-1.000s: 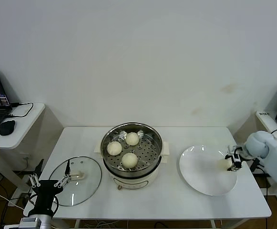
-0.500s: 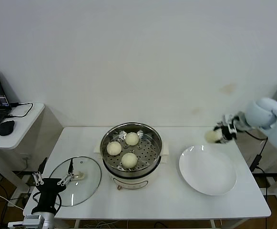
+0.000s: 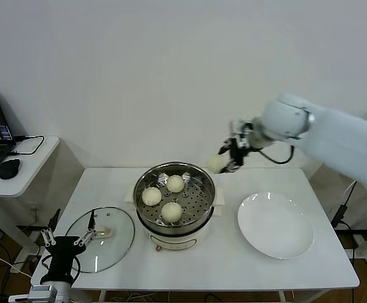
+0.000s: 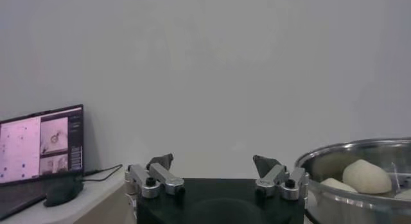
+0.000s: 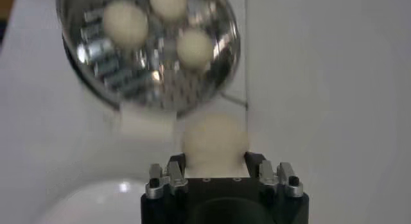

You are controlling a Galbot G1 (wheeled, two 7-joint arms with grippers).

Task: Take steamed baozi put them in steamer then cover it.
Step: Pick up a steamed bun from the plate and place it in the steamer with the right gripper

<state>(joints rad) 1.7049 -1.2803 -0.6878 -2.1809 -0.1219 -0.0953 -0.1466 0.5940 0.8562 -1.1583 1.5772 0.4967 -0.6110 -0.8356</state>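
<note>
Right gripper (image 3: 226,161) clamping a baozi (image 3: 216,163) above the steamer (image 3: 174,197) rim; left gripper (image 3: 66,238) spread wide, by the glass lid (image 3: 110,240)

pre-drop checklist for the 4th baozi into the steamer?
1. Right gripper shut on fourth baozi: ok.
2. Baozi over the steamer tray: not ok, it hangs at the right rim.
3. Free spot on tray beside the three buns: ok.
4. Glass lid off, on the table left of the steamer: ok.
5. Left gripper open, parked by the lid, clear of the steamer: ok.
</note>
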